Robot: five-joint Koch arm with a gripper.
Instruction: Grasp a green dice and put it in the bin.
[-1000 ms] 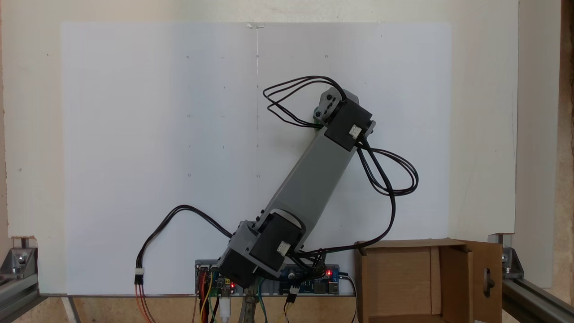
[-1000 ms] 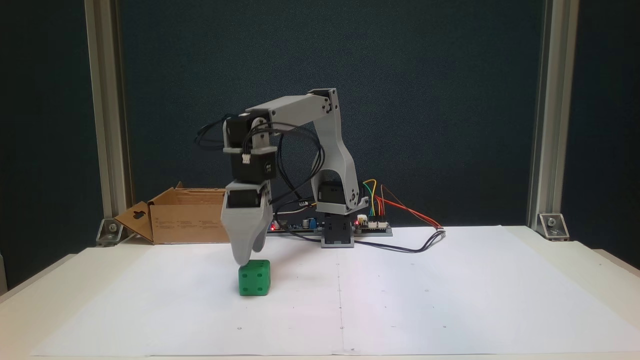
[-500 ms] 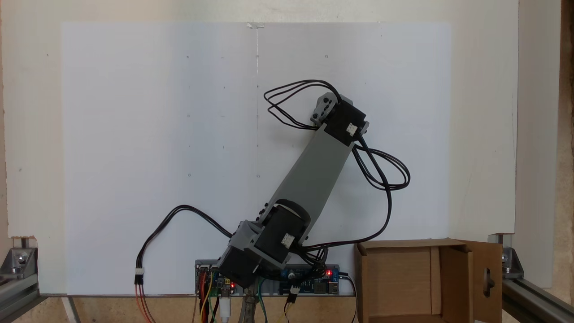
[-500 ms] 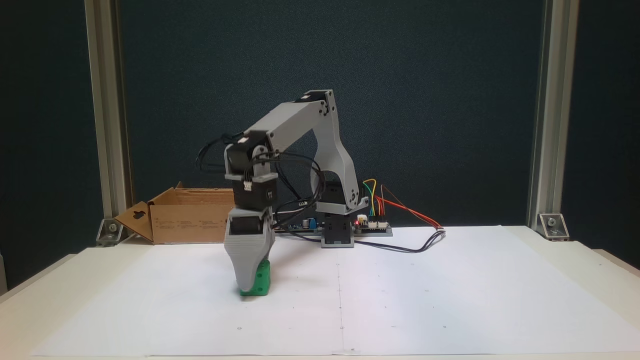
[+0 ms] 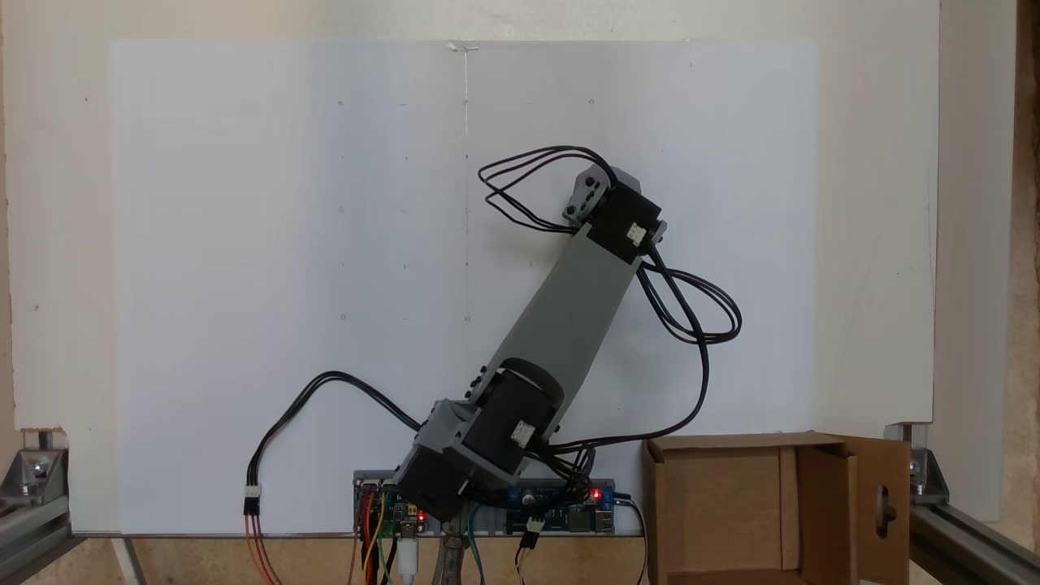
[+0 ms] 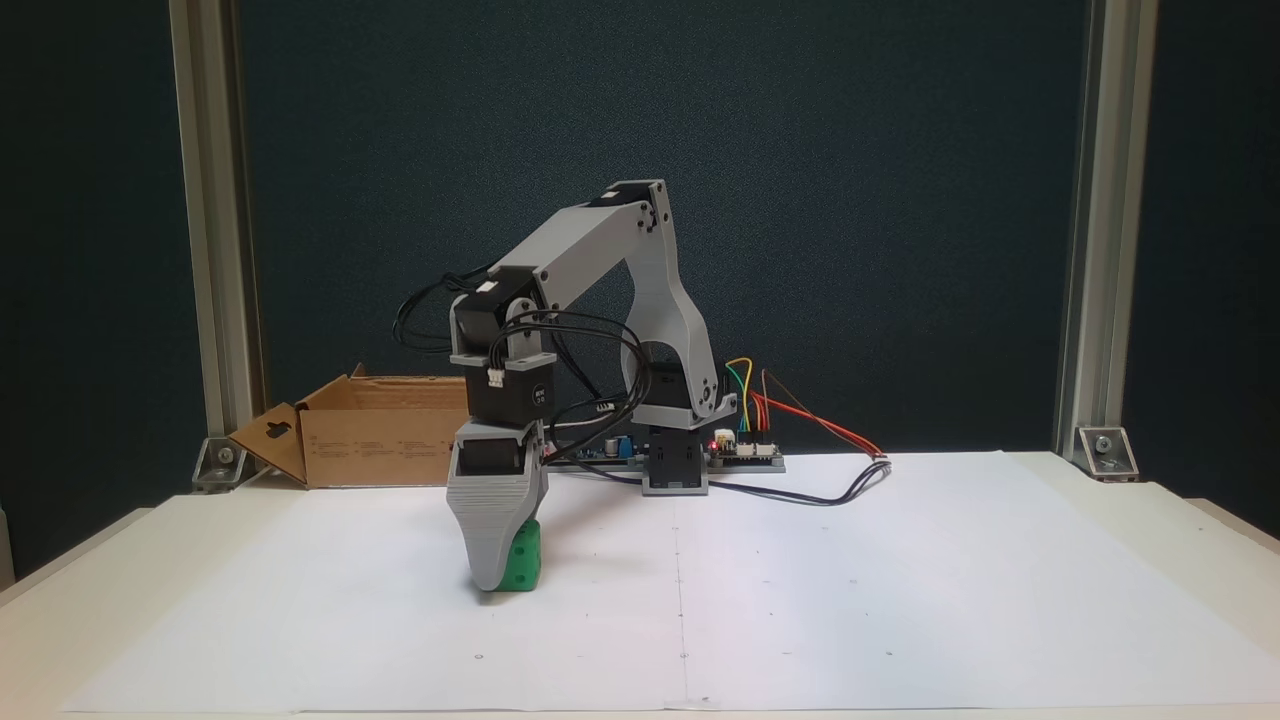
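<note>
In a fixed view, the dice (image 6: pixel 523 566) sits on the paper (image 6: pixel 800 600), the bin (image 6: pixel 380 440) behind it.

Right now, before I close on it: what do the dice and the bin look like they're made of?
The green dice looks like hard moulded plastic: uniform bright green, slightly glossy, rounded edges, recessed pips. The bin is plain brown cardboard, matte, with folded flaps and a keyhole-shaped cut-out in one; likely corrugated, though the edges are too small to confirm. The gripper is down around the dice, one jaw hiding the other.
</note>
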